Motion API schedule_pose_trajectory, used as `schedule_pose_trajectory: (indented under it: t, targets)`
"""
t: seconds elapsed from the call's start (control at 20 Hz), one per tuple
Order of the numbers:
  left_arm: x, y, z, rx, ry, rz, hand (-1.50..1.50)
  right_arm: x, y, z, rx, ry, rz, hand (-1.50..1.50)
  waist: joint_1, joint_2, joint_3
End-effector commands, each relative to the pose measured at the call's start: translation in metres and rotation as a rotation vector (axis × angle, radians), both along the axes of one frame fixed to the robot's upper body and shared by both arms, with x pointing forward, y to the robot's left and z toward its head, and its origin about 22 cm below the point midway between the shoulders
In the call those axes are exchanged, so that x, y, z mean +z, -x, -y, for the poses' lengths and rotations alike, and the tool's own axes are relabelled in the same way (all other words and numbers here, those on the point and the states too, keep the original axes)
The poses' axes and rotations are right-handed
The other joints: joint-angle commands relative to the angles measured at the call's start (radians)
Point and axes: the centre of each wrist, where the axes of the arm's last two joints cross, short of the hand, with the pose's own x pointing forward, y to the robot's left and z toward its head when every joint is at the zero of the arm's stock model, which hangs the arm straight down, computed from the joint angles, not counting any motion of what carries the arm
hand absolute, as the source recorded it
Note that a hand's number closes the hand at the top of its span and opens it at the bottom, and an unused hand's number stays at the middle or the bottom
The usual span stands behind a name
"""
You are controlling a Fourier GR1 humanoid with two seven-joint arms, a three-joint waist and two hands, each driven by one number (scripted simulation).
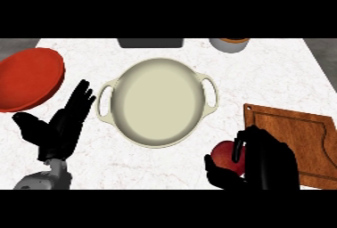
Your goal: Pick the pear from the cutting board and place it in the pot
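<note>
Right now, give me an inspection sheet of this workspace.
Surface: white marbled counter.
Job's things: red pear off the wooden cutting board, at its left edge; cream two-handled pot at centre, nothing in it.
Clutter: red plate far left; dark tray and grey bowl at far edge.
Hands: right hand fingers curled round the pear; left hand open, resting.
Cables: nothing seen.
Surroundings: grey floor.

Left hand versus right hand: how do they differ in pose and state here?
The left hand is open, fingers straight, pointing up beside the pot; the right hand is curled round the red pear. The left holds nothing and rests at lower left; the right sits by the cutting board. Both are black.
</note>
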Motion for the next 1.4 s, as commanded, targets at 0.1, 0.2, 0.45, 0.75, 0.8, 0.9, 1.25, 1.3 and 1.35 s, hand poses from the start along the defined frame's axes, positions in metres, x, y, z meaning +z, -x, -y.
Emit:
schedule_pose_trajectory:
  t: [0.1,0.2,0.45,0.75,0.8,0.9,1.25,1.3,1.35]
  targets:
    - [-0.002,-0.004,-0.001,0.001,-0.019,0.001,0.0,0.064,0.046,-0.041,0.05,0.048,0.239,1.5,0.017,0.006,0.0]
    - [-0.009,-0.005,0.016,-0.032,-0.001,0.003,0.0,0.076,0.045,-0.056,0.115,0.014,0.319,1.5,0.023,0.01,0.0]
    - [0.008,-0.019,0.015,-0.045,-0.012,-0.015,0.0,0.11,0.029,-0.072,0.146,-0.013,0.381,1.5,0.03,0.011,0.0]
    - [-0.002,-0.014,0.018,-0.039,0.006,-0.006,0.0,0.133,-0.012,-0.088,0.115,-0.059,0.334,1.5,0.046,0.012,-0.001]
    - [0.016,-0.022,0.009,-0.034,-0.006,0.022,0.0,0.127,-0.025,-0.09,0.099,-0.07,0.305,1.5,0.044,0.014,0.0]
    - [0.011,-0.019,0.016,-0.043,0.001,0.024,0.0,0.128,-0.045,-0.101,0.079,-0.078,0.293,1.5,0.057,0.016,0.0]
    - [0.001,-0.009,0.024,-0.055,-0.017,0.013,0.0,0.125,-0.099,-0.118,0.05,-0.074,0.204,1.5,0.056,0.017,0.002]
    - [0.002,-0.018,0.027,-0.059,-0.001,0.0,0.0,0.123,-0.097,-0.123,0.043,-0.077,0.208,1.5,0.047,0.017,0.002]
    - [0.006,-0.014,0.011,-0.049,0.008,0.023,0.0,0.121,-0.129,-0.108,0.063,-0.092,0.201,1.5,0.051,0.021,0.002]
